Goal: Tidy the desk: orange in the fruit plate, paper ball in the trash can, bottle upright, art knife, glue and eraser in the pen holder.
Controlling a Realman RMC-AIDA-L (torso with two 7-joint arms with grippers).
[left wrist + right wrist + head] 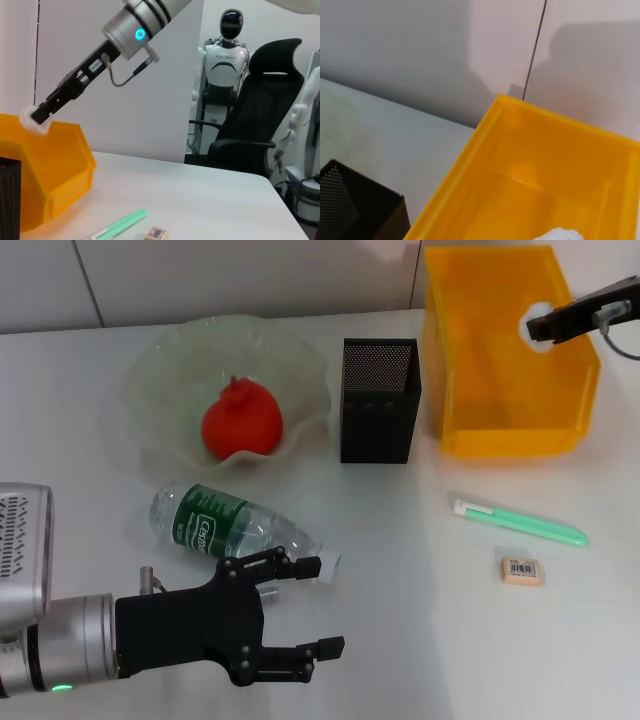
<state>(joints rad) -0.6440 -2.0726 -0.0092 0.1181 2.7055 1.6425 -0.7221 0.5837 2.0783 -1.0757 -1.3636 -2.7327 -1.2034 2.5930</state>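
Right gripper (541, 324), jaws opening to release the paper ball (532, 326) over the orange trash can (500, 430) at the worktop's far right corner: the ball must fall inside the rim; left gripper (318, 606) waits unclenched by the near left edge.

The left arm (60, 645) was a brushed silver cylinder with a small green light near its lower edge and a grey ribbed panel above. Its gripper (305, 608) was matte black, angular, with visible pivot screws. The right arm (137, 25) was silver with black bands, a glowing cyan ring light, a thin grey cable looping beside it, and a slim black gripper (37, 116).
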